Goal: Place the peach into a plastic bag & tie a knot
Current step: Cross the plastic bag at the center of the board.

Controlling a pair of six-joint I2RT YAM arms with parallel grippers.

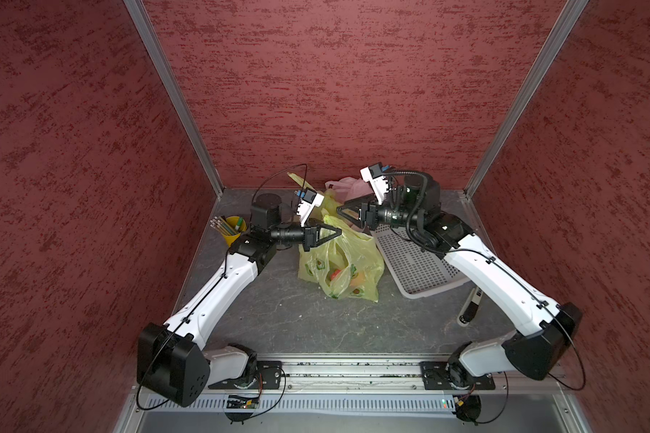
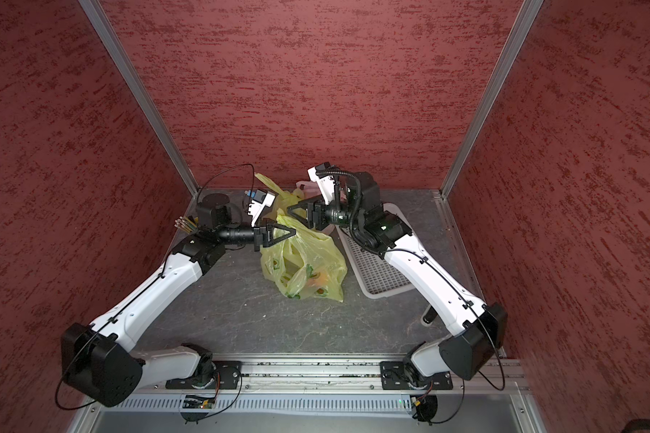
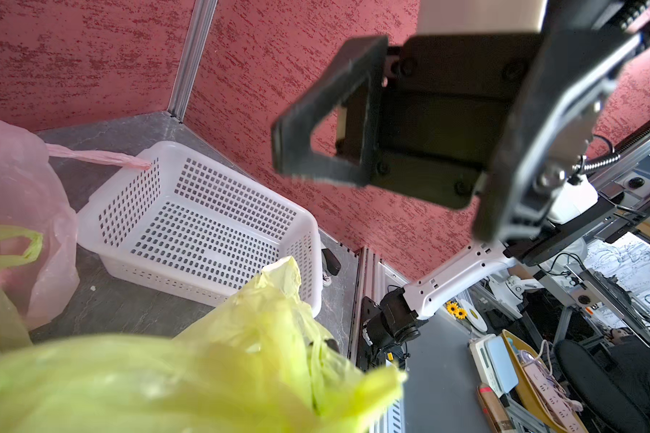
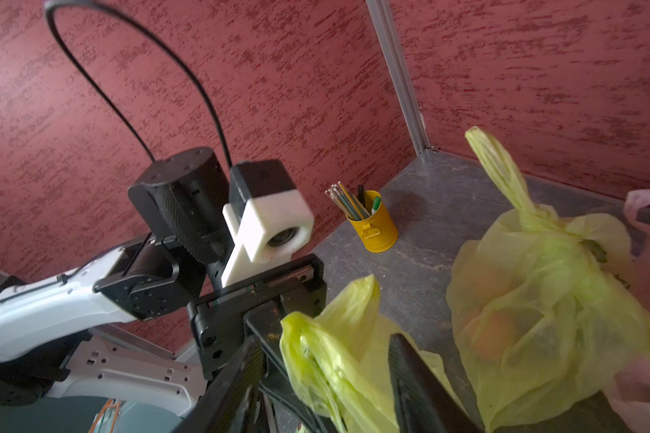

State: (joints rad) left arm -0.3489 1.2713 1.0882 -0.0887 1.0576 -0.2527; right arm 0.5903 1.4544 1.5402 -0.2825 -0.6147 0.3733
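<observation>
Plastic bag (image 1: pixel 357 251) pinched by left pincer (image 1: pixel 339 233), right pincer (image 1: pixel 339 210) parted

Basket (image 1: pixel 421 297) and pencil cup (image 1: pixel 235 231) flank the yellow bag (image 1: pixel 358 250).

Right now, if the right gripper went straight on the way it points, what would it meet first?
Probably the loose handle of the yellow bag, lying between the fingers of the open right gripper; just behind that plastic sits the left gripper, shut on it. Depth is unclear.

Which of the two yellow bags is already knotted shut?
The far yellow bag, beside the pink bag: its neck is knotted, tail sticking up. The near yellow bag is untied.
</observation>
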